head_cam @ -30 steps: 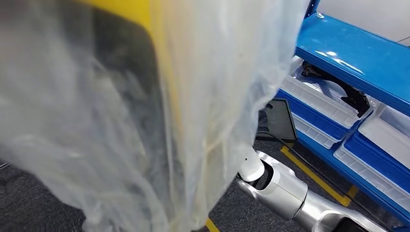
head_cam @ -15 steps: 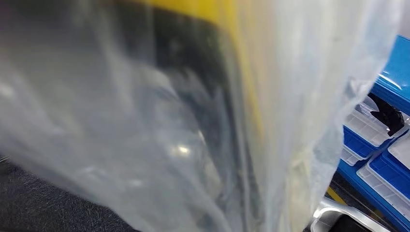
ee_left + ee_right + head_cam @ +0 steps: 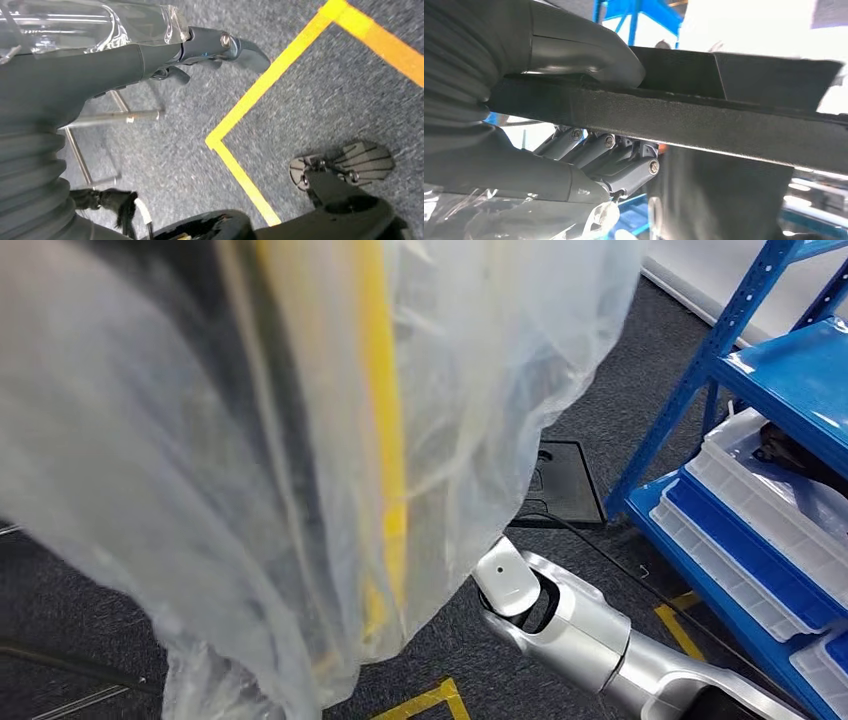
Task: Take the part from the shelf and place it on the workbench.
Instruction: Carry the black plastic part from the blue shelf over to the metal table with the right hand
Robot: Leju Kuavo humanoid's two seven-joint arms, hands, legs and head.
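The part (image 3: 300, 440) is a big black and yellow piece wrapped in clear plastic. It hangs close before the head camera and hides both hands there. In the right wrist view my right hand (image 3: 549, 170) grips the part's black edge (image 3: 724, 125), thumb (image 3: 589, 60) on one face and fingers (image 3: 619, 155) on the other. In the left wrist view my left hand (image 3: 150, 57) holds the plastic-wrapped part (image 3: 75, 22) against its thumb, above the floor. My right forearm (image 3: 570, 625) reaches up under the wrapping.
A blue shelf (image 3: 770, 370) with white trays (image 3: 760, 530) stands at the right. A black plate (image 3: 565, 485) lies on the grey carpet by the shelf's post. Yellow tape lines (image 3: 260, 90) mark the floor, and a metal frame (image 3: 115, 117) stands near my left hand.
The background has shifted, so the camera has moved: the shelf now sits farther right and more floor shows. The wrapped part still fills the left and middle of the view, held.
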